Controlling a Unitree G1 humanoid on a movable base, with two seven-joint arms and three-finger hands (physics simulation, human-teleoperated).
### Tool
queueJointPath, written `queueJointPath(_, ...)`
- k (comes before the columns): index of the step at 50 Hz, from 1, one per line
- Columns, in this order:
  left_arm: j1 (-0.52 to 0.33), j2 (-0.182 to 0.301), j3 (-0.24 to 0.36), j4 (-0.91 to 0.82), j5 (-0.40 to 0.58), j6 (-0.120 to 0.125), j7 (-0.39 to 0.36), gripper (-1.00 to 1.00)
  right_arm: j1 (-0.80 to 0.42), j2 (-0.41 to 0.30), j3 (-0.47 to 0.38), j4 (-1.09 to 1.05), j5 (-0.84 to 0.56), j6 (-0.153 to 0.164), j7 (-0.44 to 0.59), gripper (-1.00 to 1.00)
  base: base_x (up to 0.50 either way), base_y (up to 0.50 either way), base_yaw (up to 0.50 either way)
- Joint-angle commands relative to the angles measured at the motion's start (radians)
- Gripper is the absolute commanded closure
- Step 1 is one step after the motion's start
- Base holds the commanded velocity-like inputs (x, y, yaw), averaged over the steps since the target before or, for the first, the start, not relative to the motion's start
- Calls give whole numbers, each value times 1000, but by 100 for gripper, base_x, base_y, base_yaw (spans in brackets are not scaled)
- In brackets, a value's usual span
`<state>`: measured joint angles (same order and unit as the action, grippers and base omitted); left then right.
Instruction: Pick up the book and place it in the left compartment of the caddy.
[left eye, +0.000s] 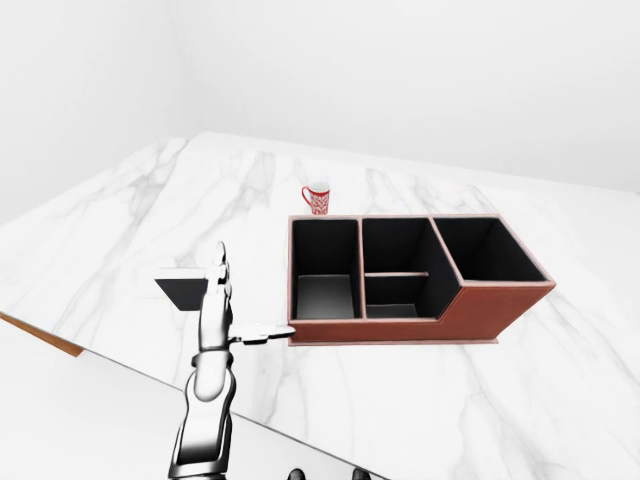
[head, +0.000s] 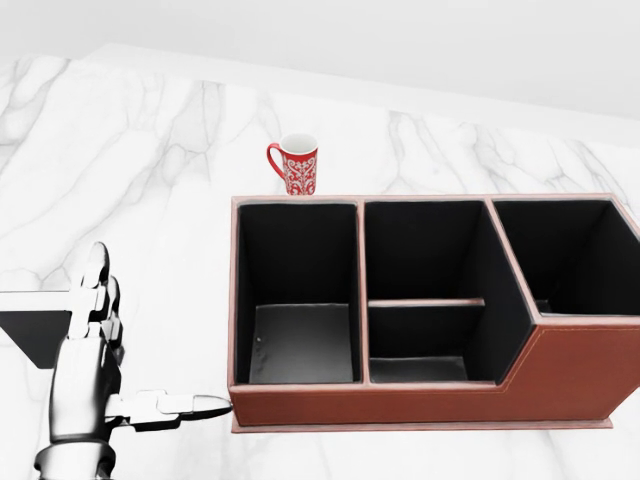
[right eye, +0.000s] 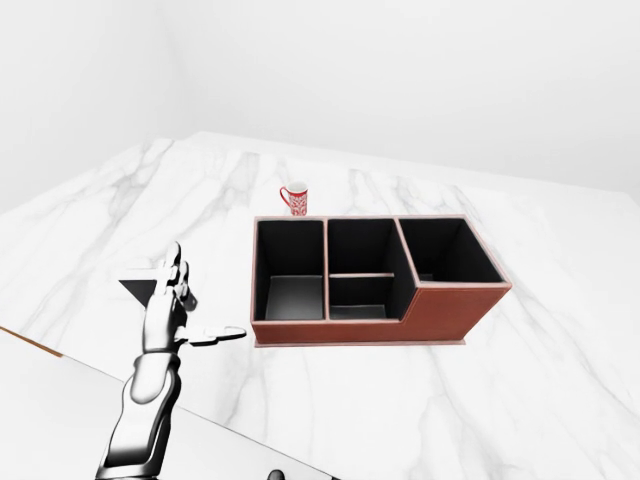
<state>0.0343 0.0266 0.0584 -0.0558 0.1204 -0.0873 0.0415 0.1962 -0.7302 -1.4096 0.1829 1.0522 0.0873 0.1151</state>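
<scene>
The book (head: 35, 325), a dark flat shape with a white top, lies on the marble table to the left of the caddy, partly hidden behind my left hand. The brown leather caddy (head: 420, 395) has four black-lined compartments. Its left compartment (head: 300, 340) is empty. My left hand (left eye: 240, 300) is open, fingers straight up and thumb pointing right toward the caddy's lower left corner. It stands just right of the book and holds nothing. My right hand does not show.
A red patterned mug (head: 298, 165) stands just above the caddy's left compartment in the head view. The table's near edge (left eye: 40, 338) runs diagonally across the lower left of the left-eye view. White walls lie beyond the table.
</scene>
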Motion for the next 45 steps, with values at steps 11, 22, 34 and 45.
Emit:
queueJointPath(11,40,12,7,-271,573,171,214,-100,1,-1,-1,-2,3,0,0,-100,0,0,0)
queueJointPath(22,35,46,25,-188,848,175,353,-100,3,-1,-5,-7,5,0,-6,-100,0,0,0)
queueJointPath(34,44,67,69,-270,1032,175,340,-100,1,-2,0,-1,4,0,-10,-100,0,0,0)
queueJointPath(45,28,89,68,-232,1206,175,313,-100,-2,-4,0,0,1,0,-12,-100,0,0,0)
